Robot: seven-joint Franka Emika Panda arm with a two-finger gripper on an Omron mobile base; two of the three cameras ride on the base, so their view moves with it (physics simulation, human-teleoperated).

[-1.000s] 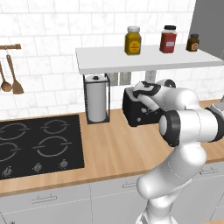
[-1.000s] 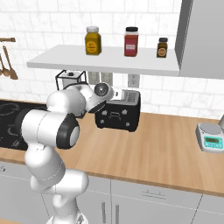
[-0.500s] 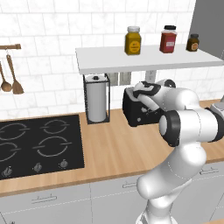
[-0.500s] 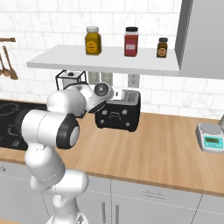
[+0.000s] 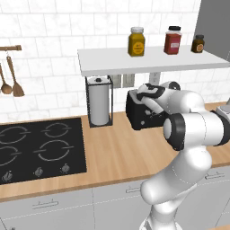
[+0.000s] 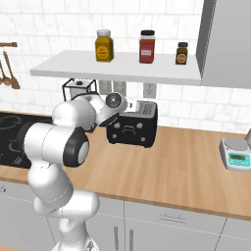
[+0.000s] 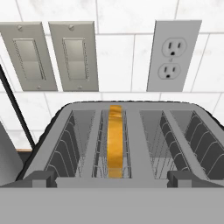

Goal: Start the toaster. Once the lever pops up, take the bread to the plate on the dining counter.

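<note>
The black toaster [image 5: 140, 114] [image 6: 131, 130] stands on the wood counter against the tiled wall, under the shelf. In the hand view I look down into the toaster's [image 7: 131, 109] slots. The bread [image 7: 115, 140] stands edge-on in the second slot from the left, with its golden-brown crust showing. My gripper [image 7: 113, 178] hovers just above the toaster's near edge. It is open, a fingertip [image 7: 43, 177] at each side and nothing between them. The hand [image 6: 139, 107] sits over the toaster top. The plate and the dining counter are out of view.
A paper-towel holder [image 5: 99, 101] stands left of the toaster, and the black cooktop [image 5: 40, 148] lies further left. The white shelf [image 5: 148, 60] with three jars hangs low over the toaster. A kitchen scale [image 6: 237, 153] sits at the right. An outlet [image 7: 173, 54] and switches [image 7: 50, 54] are on the wall.
</note>
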